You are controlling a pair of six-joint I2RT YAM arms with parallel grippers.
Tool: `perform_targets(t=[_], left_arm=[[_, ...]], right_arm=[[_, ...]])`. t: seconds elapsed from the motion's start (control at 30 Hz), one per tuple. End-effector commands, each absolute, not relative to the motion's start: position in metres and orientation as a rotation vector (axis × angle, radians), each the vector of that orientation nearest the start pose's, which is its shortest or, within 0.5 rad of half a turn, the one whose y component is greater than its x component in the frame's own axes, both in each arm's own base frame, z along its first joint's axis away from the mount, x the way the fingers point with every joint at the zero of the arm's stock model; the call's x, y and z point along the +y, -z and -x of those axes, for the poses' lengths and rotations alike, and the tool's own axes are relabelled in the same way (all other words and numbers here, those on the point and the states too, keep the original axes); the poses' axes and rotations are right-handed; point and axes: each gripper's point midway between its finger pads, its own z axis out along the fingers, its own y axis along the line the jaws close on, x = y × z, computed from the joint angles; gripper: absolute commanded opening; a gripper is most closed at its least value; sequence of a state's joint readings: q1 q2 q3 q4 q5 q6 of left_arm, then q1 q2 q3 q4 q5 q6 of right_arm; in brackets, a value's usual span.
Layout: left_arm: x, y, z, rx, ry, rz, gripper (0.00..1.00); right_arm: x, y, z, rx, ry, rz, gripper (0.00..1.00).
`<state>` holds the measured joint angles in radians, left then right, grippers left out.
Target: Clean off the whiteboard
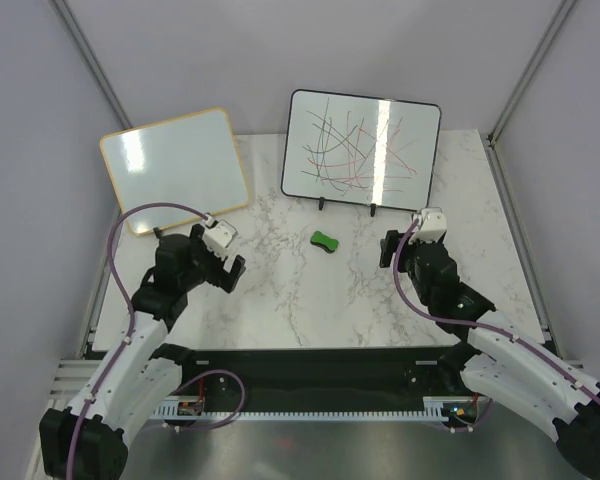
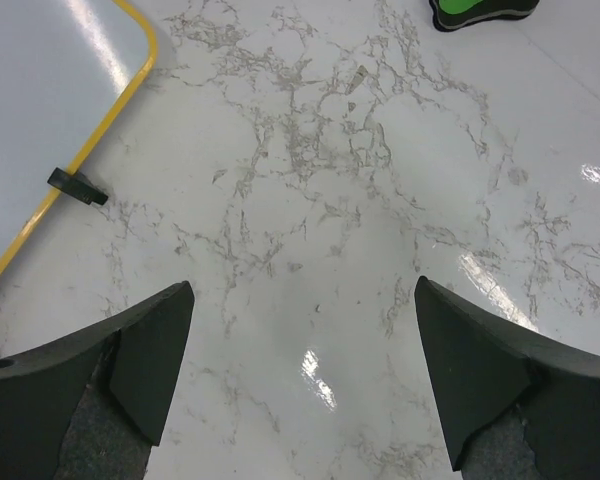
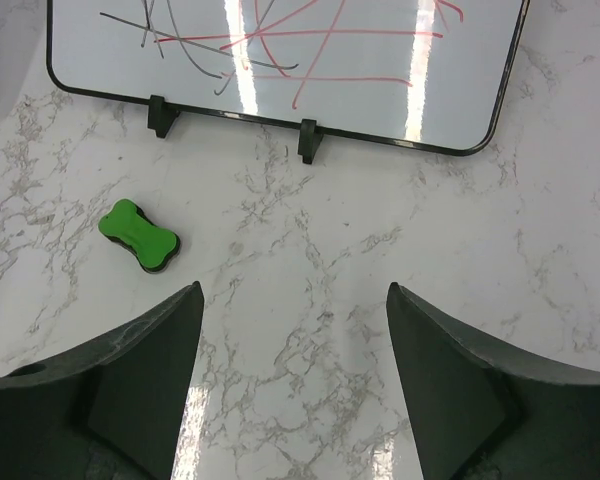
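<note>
Above and behind my bases, the fixed camera shows the whiteboard [image 1: 363, 148] standing on two black feet at the far side of the marble surface [image 1: 280, 300], right of centre, crossed with red and black scribbles. A green eraser [image 1: 325, 240] lies on the surface near its front, not touching it. A blank yellow-framed board [image 1: 175, 170] sits at the far left and is not the target. My left jaws and right jaws are both spread and hold nothing. The right pair is nearer the eraser.

At the left wrist, the jaws stand wide apart over bare marble. The yellow-framed board [image 2: 40, 120] fills the upper left corner, and the eraser [image 2: 480, 10] is cut off at the top edge.

At the right wrist, the jaws are spread with nothing between them. The whiteboard [image 3: 280, 60] crosses the top, and the eraser [image 3: 140, 235] lies ahead and to the left, at a slant.

Procedure, as I judge it: the step in hand is fetching the eraser.
1. Shift the right jaws left until the eraser is centred between them.
2. Rotate to bracket its narrow waist.
3. Descend close to the surface, then close.
4. When wiping, press lightly so the board does not tip on its feet.

Markings: no brand, label or legible writing is visible, and the strokes form no letters.
</note>
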<state>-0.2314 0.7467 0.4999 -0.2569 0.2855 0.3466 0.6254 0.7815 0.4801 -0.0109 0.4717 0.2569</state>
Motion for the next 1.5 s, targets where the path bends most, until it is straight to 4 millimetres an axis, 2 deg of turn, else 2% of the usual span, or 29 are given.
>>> perform_targets(t=[0.0,0.17,0.27,0.3,0.33,0.37,0.4,0.43,0.53,0.57,0.63,0.7,0.77,0.8,0.83,0.9,0.97,1.0,1.13,1.17,1.2,1.23,1.27,1.3,1.4,1.47], left_arm=[[-0.097,-0.146,-0.268,1.935,0.242,-0.641,0.99],[-0.086,-0.155,-0.284,1.985,0.17,-0.581,0.99],[-0.088,-0.158,-0.289,2.013,0.156,-0.673,0.99],[-0.09,-0.16,-0.291,2.013,0.156,-0.706,0.99],[-0.098,-0.175,-0.295,1.991,0.189,-0.735,0.99],[-0.101,-0.168,-0.294,2.036,0.221,-0.768,0.99],[-0.106,-0.17,-0.296,2.037,0.242,-0.805,0.99],[-0.114,-0.186,-0.301,2.001,0.281,-0.829,0.99],[-0.126,-0.19,-0.313,2.013,0.349,-0.829,0.99],[-0.131,-0.199,-0.321,1.994,0.363,-0.823,0.99],[-0.141,-0.205,-0.337,1.99,0.419,-0.798,0.99],[-0.149,-0.208,-0.348,1.99,0.467,-0.774,0.99],[-0.159,-0.211,-0.368,1.966,0.499,-0.769,0.99],[-0.161,-0.211,-0.376,1.964,0.511,-0.745,0.99],[-0.164,-0.21,-0.391,1.947,0.501,-0.731,0.99],[-0.168,-0.21,-0.404,1.939,0.509,-0.708,0.99],[-0.172,-0.207,-0.423,1.928,0.504,-0.694,0.98],[-0.172,-0.208,-0.429,1.926,0.505,-0.68,0.98],[-0.181,-0.211,-0.454,1.884,0.521,-0.677,0.95],[-0.184,-0.211,-0.457,1.879,0.526,-0.681,0.95],[-0.186,-0.201,-0.463,1.897,0.536,-0.682,0.94],[-0.188,-0.206,-0.468,1.884,0.54,-0.688,0.94],[-0.189,-0.202,-0.472,1.894,0.543,-0.687,0.94],[-0.19,-0.188,-0.475,1.928,0.552,-0.695,0.93],[-0.194,-0.185,-0.49,1.92,0.555,-0.723,0.93],[-0.195,-0.186,-0.496,1.908,0.543,-0.744,0.93]], right_arm=[[0.116,-0.18,-0.284,1.819,-0.173,0.017,0.82],[0.124,-0.182,-0.284,1.825,-0.201,0.063,0.82],[0.139,-0.184,-0.282,1.834,-0.265,0.14,0.82],[0.15,-0.184,-0.281,1.843,-0.311,0.184,0.82],[0.157,-0.184,-0.281,1.85,-0.335,0.214,0.82],[0.164,-0.184,-0.28,1.858,-0.361,0.25,0.82],[0.174,-0.185,-0.284,1.874,-0.379,0.288,0.82],[0.186,-0.184,-0.281,1.888,-0.435,0.343,0.82],[0.214,-0.185,-0.288,1.918,-0.513,0.43,0.81],[0.217,-0.179,-0.289,1.95,-0.51,0.446,0.82],[0.234,-0.174,-0.298,1.978,-0.509,0.494,0.82],[0.249,-0.165,-0.31,2.015,-0.49,0.533,0.83],[0.259,-0.153,-0.314,2.055,-0.462,0.605,0.83],[0.268,-0.145,-0.322,2.085,-0.448,0.632,0.83],[0.27,-0.135,-0.322,2.121,-0.427,0.67,0.83],[0.279,-0.117,-0.335,2.167,-0.382,0.73,0.82],[0.28,-0.103,-0.341,2.206,-0.348,0.776,0.8],[0.293,-0.094,-0.341,2.209,-0.423,0.863,0.79],[0.295,-0.076,-0.355,2.262,-0.473,0.947,0.7],[0.296,-0.073,-0.358,2.268,-0.457,0.959,0.69],[0.297,-0.069,-0.363,2.27,-0.446,0.976,0.69],[0.295,-0.067,-0.365,2.277,-0.437,0.976,0.68],[0.294,-0.065,-0.366,2.278,-0.431,0.977,0.68],[0.293,-0.062,-0.369,2.279,-0.419,0.985,0.68],[0.283,-0.055,-0.381,2.302,-0.349,0.978,0.67],[0.284,-0.046,-0.382,2.318,-0.348,1.007,0.67]])
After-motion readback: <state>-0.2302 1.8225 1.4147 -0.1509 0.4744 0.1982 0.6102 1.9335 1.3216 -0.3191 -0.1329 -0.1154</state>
